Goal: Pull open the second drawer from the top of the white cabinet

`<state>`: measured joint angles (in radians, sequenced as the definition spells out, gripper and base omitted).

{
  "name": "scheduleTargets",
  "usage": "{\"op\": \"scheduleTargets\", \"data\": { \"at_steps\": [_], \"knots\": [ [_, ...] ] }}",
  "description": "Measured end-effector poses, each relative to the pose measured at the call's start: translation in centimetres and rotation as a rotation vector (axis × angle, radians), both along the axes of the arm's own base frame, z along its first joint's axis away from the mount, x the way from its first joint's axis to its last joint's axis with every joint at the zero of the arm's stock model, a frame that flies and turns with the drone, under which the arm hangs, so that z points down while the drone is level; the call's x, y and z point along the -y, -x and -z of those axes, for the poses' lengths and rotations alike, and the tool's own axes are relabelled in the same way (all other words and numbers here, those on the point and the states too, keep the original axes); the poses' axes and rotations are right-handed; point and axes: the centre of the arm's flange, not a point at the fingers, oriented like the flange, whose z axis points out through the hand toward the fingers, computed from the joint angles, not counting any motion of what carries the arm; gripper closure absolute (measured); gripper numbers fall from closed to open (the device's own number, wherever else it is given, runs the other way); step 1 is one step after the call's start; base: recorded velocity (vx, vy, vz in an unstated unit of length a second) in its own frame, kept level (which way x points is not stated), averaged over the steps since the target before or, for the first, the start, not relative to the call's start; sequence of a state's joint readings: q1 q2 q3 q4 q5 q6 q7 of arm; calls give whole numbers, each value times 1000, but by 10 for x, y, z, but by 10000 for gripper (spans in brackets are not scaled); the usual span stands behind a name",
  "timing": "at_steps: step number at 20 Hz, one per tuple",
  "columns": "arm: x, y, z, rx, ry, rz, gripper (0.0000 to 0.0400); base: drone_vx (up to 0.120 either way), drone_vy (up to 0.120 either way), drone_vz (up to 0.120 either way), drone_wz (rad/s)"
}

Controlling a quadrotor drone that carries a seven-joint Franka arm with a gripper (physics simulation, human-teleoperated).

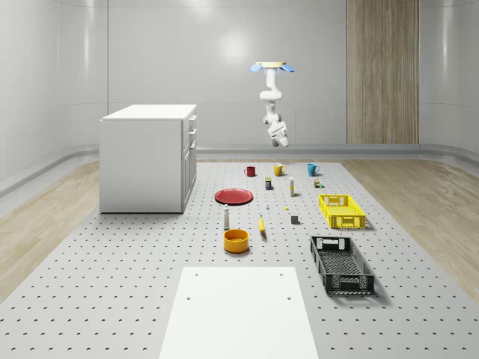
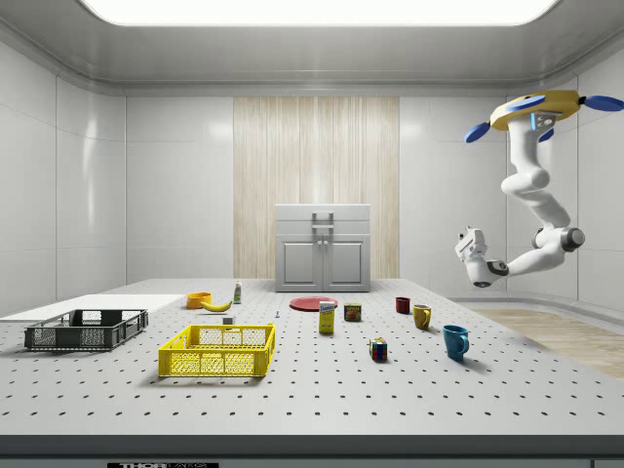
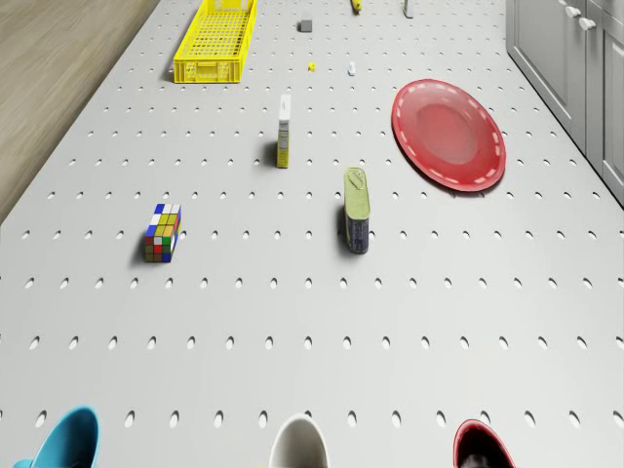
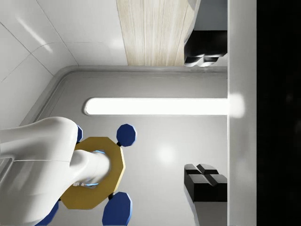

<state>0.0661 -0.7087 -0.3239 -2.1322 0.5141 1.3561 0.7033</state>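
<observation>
I have the drone [image 1: 272, 67] hovering high over the far end of the worktop [image 1: 135, 284], above the row of mugs, upper centre of the whole-scene view. The arm hangs below it with the claw [image 1: 280, 134] in mid-air, holding nothing; whether its fingers are parted I cannot tell.

The white cabinet [image 1: 146, 161] stands left of centre in that view, well apart from the claw. Its second drawer [image 1: 192, 139] sits closed just under the top one, on the face turned to the frame's right. I judge it rigid and fairly light, sliding straight out on runners — the small handle [image 2: 323, 228], seen in the side view's centre, is the place to grip, squarely.

Open air lies between claw and cabinet; the red plate [image 1: 234, 197] and bottle [image 1: 226, 218] lie low, below the approach.
</observation>
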Motion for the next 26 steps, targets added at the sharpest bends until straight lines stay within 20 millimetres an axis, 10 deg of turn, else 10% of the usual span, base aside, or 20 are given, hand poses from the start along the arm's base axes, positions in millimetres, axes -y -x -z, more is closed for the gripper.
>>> {"op": "scheduleTargets", "data": {
  "at_steps": [9, 26],
  "knots": [
    [33, -1, 56, -4, -672, -10, 98, 120, -120, 0, 0],
    [34, -2, 73, -6, -842, -12, 100, 120, -120, 0, 0]
  ]
}}
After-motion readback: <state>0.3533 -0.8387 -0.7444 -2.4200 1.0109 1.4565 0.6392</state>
